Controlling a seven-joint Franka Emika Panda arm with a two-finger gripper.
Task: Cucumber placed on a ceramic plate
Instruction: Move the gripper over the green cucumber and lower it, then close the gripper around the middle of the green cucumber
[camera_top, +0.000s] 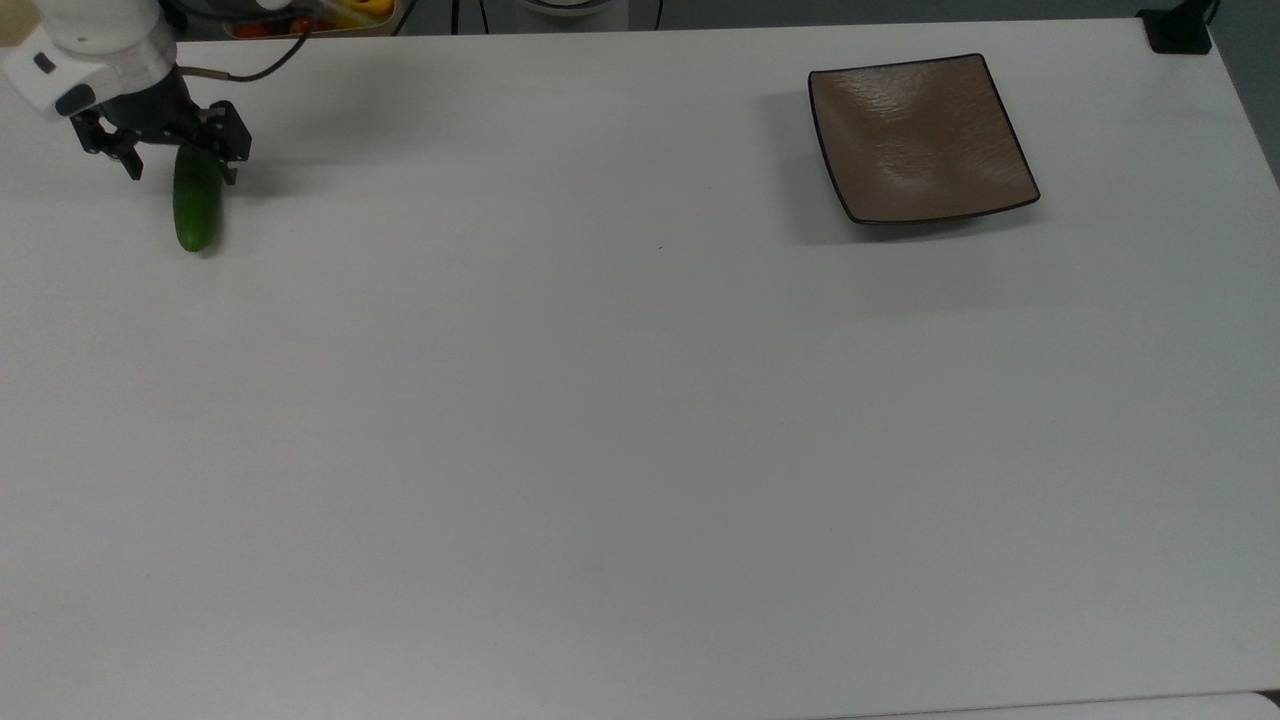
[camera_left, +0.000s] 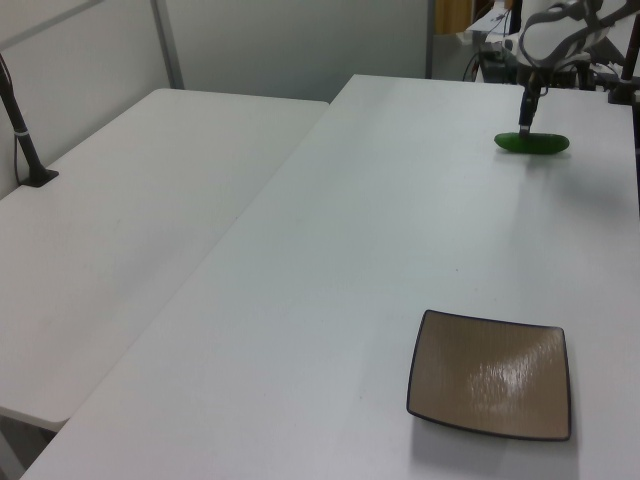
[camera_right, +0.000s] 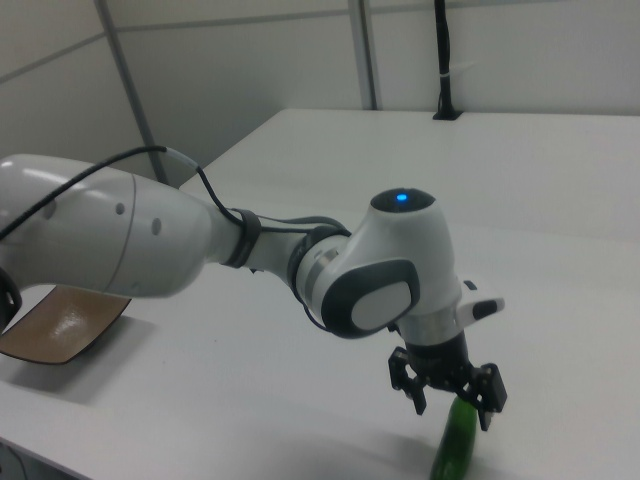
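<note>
The white counter (camera_top: 640, 420) is seen as a wide, bare surface, and the ceramic plate (camera_top: 920, 138) lies near its far edge at the top view's right, well apart from everything else. At the top view's left the white arm (camera_right: 130, 240) is stretched over the counter, and the gripper (camera_top: 182, 168) is held above the middle of the cucumber (camera_top: 195, 212), with the fingers spread, one at each side of the green body. The cucumber lies flat on the counter, not yet lifted (in the left view it is seen near the far edge, with the gripper (camera_left: 526, 118) just above it, a little left of its middle).

The largest risk is judged to be the long carry across the counter: the cucumber is approached near its middle, but after lifting it may still be tilted down by its own weight and may slip out on the way to the plate. A smaller risk is at the closing itself, because the skin looks smooth and the body is round, so it may be rolled aside or squeezed out if one finger touches first. The smallest risk is at the release: the plate has upturned corners, and a tilted cucumber may roll off its glossy surface.
</note>
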